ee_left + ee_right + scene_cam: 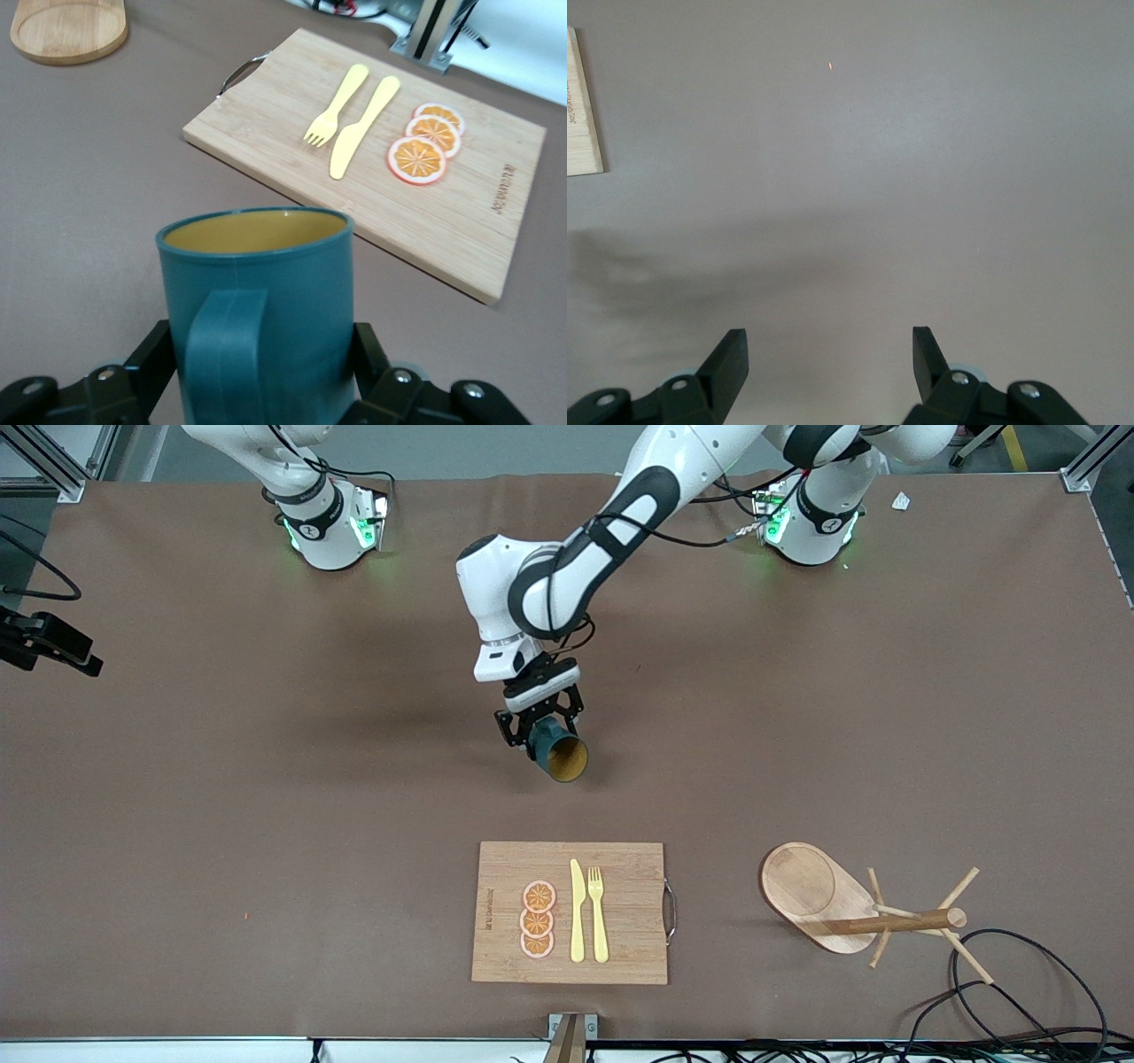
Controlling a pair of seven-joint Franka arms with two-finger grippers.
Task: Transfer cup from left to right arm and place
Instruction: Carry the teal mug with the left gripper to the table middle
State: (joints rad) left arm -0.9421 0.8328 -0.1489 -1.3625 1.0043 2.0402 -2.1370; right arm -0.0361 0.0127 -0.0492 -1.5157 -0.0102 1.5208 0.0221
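The dark teal cup (560, 755) with a mustard-yellow inside hangs tilted over the middle of the table, its mouth turned toward the front camera. My left gripper (542, 735) is shut on its body. In the left wrist view the cup (257, 292) shows its handle toward the camera, and the black fingers (155, 354) press on both sides of it. My right gripper (830, 354) is open over bare brown table with nothing between its fingers. It shows at the left edge of the front view.
A bamboo cutting board (620, 903) lies nearer to the front camera than the cup, bearing a yellow knife (577, 911), a fork (598, 912) and orange slices (538, 919). A wooden mug rack (886, 921) on an oval base stands toward the left arm's end, with cables (1019, 992) beside it.
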